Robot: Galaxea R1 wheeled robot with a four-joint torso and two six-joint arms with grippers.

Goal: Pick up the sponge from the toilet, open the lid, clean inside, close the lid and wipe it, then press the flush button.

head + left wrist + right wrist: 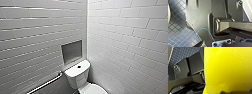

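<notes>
Head view, toilet (76, 80), dark flush button (79, 66), right wrist, sponge (228, 69), perhaps held

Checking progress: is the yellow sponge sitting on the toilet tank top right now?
No, the head view's tank top bears just the flush button, while the sponge looms close before the right wrist camera.

Both wrists sit close to the robot's dark body (199, 18), right jaws gripping the sponge (228, 69).
</notes>
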